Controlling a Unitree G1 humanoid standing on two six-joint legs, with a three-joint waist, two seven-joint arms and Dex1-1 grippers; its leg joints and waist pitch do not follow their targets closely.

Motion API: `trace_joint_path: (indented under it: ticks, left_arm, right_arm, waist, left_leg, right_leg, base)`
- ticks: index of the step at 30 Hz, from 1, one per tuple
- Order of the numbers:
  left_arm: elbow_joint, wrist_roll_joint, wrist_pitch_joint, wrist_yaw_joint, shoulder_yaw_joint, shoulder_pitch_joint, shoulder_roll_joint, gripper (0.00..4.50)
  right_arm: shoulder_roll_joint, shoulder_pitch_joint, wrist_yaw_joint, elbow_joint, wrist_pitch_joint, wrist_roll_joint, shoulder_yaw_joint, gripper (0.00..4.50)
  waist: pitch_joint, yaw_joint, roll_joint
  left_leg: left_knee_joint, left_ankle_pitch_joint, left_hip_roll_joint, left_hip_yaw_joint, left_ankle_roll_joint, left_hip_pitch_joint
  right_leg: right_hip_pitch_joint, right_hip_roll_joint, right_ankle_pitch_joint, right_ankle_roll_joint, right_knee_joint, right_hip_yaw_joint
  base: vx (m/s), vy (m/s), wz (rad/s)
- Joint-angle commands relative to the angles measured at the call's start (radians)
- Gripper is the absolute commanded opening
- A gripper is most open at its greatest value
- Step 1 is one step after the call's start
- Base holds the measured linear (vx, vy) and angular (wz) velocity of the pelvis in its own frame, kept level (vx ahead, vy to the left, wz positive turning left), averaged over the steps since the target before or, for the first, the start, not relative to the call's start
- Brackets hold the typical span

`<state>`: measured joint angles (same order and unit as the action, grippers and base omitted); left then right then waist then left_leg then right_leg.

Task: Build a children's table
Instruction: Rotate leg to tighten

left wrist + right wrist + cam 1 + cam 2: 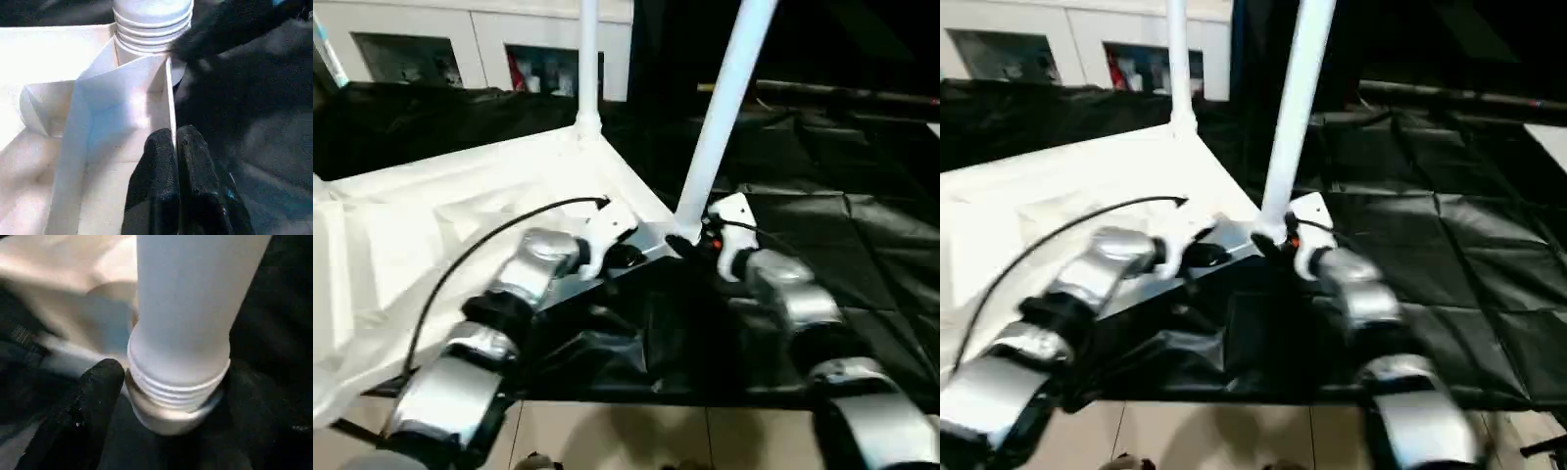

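Head view: leg [724,108] upright, leaning right.

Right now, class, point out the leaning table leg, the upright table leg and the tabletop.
leaning table leg [720,117], left eye view, on the middle of its white tube.
upright table leg [588,59], left eye view, on its shaft above the corner socket.
tabletop [431,225], left eye view, on its white underside.

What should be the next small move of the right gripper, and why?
Probably close the right gripper on the leaning leg and turn it further in: its fingers flank the base, and thread rings still show above the corner socket.
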<state>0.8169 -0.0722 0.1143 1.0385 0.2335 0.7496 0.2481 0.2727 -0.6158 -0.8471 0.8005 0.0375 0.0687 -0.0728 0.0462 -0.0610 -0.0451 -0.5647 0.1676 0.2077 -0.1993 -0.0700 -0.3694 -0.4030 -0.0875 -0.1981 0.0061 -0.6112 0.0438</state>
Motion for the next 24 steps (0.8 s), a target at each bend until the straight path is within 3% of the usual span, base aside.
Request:
trace_joint_path:
  ticks: [1,5,6,8,12,17,19,24]
  left_arm:
    - [-0.024,0.02,-0.029,0.105,0.041,-0.03,0.001,0.0]
    - [-0.061,0.021,-0.021,0.215,0.061,-0.051,0.063,0.0]
    - [-0.074,0.023,-0.016,0.236,0.065,-0.057,0.074,0.0]
    - [-0.097,0.028,-0.006,0.259,0.067,-0.069,0.09,0.0]
    - [-0.102,0.027,-0.008,0.261,0.064,-0.074,0.099,0.0]
    - [-0.099,0.025,-0.013,0.253,0.061,-0.073,0.102,0.0]
    - [-0.108,0.028,-0.006,0.248,0.059,-0.075,0.101,0.0]
    - [-0.1,0.025,-0.011,0.233,0.059,-0.076,0.094,0.0]
  right_arm:
    - [0.017,0.006,-0.118,-0.044,-0.007,0.006,-0.046,3.48]
    - [0.072,0.01,-0.215,-0.061,-0.019,0.015,-0.049,3.48]
    - [0.076,0.01,-0.231,-0.067,-0.018,0.024,-0.047,3.48]
    - [0.079,0.013,-0.271,-0.086,-0.008,0.046,-0.043,3.48]
    - [0.079,0.017,-0.305,-0.092,-0.002,0.049,-0.055,3.48]
    - [0.071,0.024,-0.326,-0.085,0.002,0.043,-0.067,3.13]
    - [0.068,0.027,-0.328,-0.09,0.008,0.045,-0.068,2.82]
    - [0.066,0.043,-0.328,-0.119,0.03,0.051,-0.072,2.73]
  waist:
    - [-0.062,-0.009,-0.01]
    - [-0.058,-0.016,-0.007]
    - [-0.057,-0.019,-0.014]
    - [-0.057,-0.028,-0.014]
    - [-0.058,-0.032,-0.017]
    - [-0.059,-0.033,-0.021]
    - [-0.059,-0.033,-0.017]
    - [-0.06,-0.032,-0.015]
  left_leg:
    - [0.047,0.14,0.024,0.007,0.104,0.006]
    - [0.049,0.171,0.033,0.003,0.085,0.014]
    - [0.049,0.177,0.033,0.003,0.081,0.014]
    - [0.049,0.178,0.034,0.0,0.075,0.016]
    - [0.047,0.158,0.031,0.0,0.073,0.014]
    - [0.045,0.141,0.029,0.0,0.078,0.014]
    - [0.045,0.14,0.029,0.001,0.077,0.014]
    - [0.043,0.131,0.028,0.001,0.077,0.014]
  right_leg:
    - [0.053,-0.05,-0.016,-0.269,0.06,-0.031]
    - [0.044,-0.047,-0.048,-0.287,0.057,-0.03]
    - [0.043,-0.047,-0.061,-0.283,0.056,-0.03]
    - [0.042,-0.049,-0.059,-0.282,0.055,-0.032]
    - [0.044,-0.05,-0.037,-0.278,0.052,-0.033]
    - [0.045,-0.05,-0.031,-0.275,0.051,-0.032]
    - [0.045,-0.05,-0.04,-0.272,0.051,-0.033]
    - [0.046,-0.048,-0.02,-0.273,0.049,-0.033]
  base:
    - [0.0,0.0,0.0]
    - [0.0,0.0,0.0]
    - [0.0,0.0,0.0]
    - [0.0,0.0,0.0]
    - [0.0,0.0,0.0]
    - [0.0,0.0,0.0]
    - [0.0,0.0,0.0]
    - [0.0,0.0,0.0]
